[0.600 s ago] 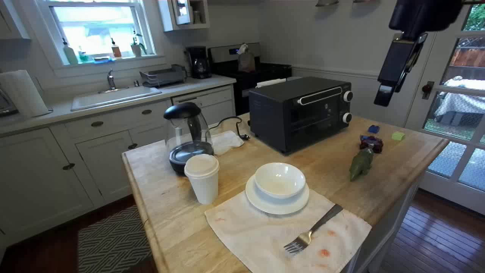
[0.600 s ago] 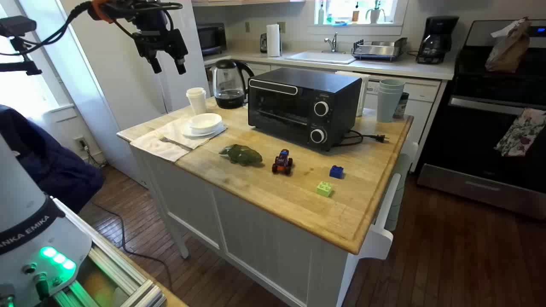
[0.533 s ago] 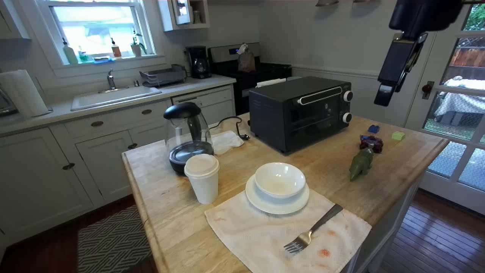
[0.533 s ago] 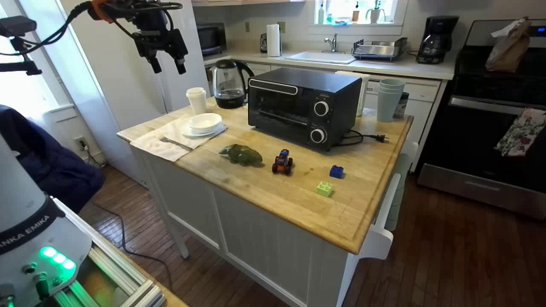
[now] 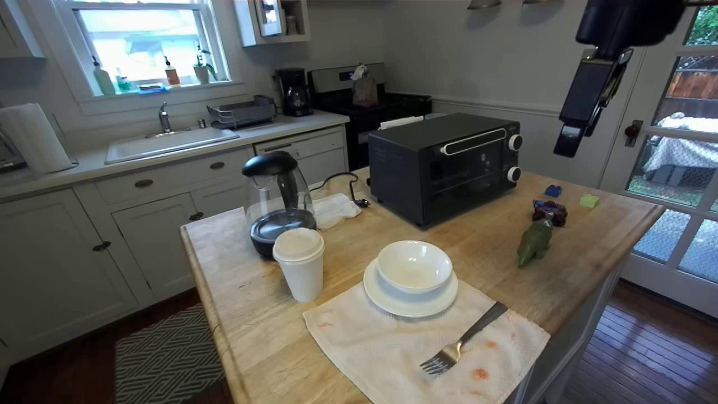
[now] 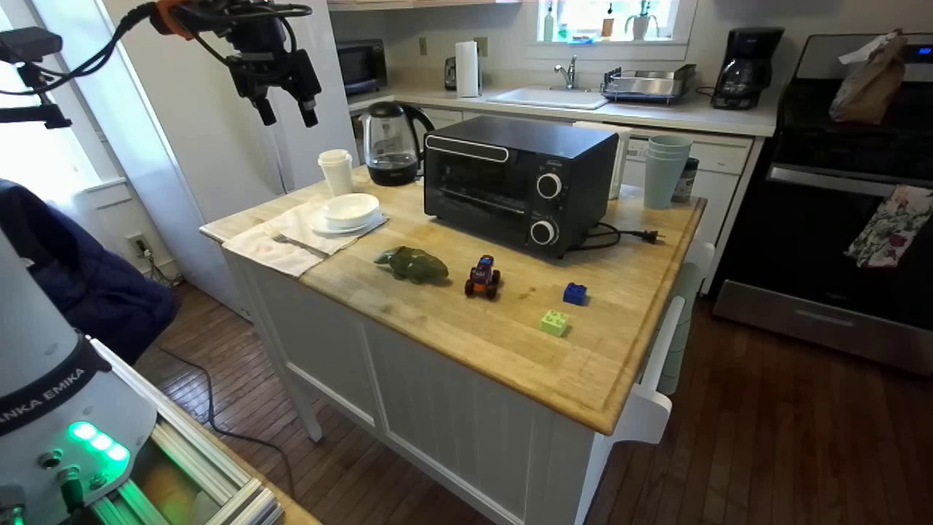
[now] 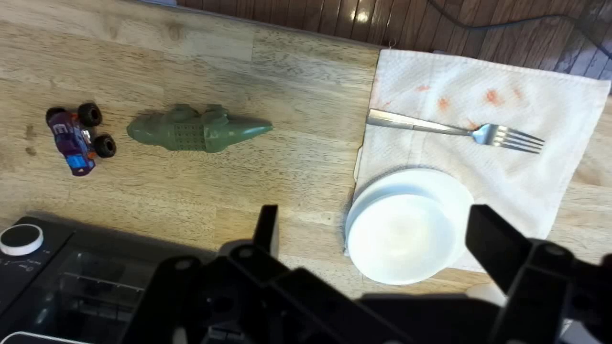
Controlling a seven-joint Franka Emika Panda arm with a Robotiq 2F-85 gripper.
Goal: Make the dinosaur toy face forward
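Green in colour, the dinosaur toy (image 7: 191,131) rests on the wooden tabletop (image 7: 306,165), located between the toy truck (image 7: 71,138) and the cloth (image 7: 509,184), apart from both. Orientation, per the wrist view: the tapered end of the dinosaur toy is directed toward the cloth; the blunt end is directed toward the toy truck, which stands near it. In both exterior views the gripper (image 6: 289,118) hangs well above the level of the tabletop. Its jaws are set wide: in the wrist view the fingers (image 7: 266,228) stand far apart, with the bowl (image 7: 400,241) appearing in the gap, lower down. The bowl is seated on the plate (image 7: 430,180), and the plate on the cloth. The fork (image 7: 449,129) lies on the same cloth, handle end toward the dinosaur toy, tines away. The black toaster oven (image 6: 481,182) stands near the dinosaur toy and the toy truck in both exterior views, its front turned to the side where they rest. Past the toy truck are the blue block (image 6: 574,294) and the yellow-green block (image 6: 555,323), apart from each other. The lidded cup (image 6: 336,173) and the kettle (image 6: 392,149) stand upright, near each other.
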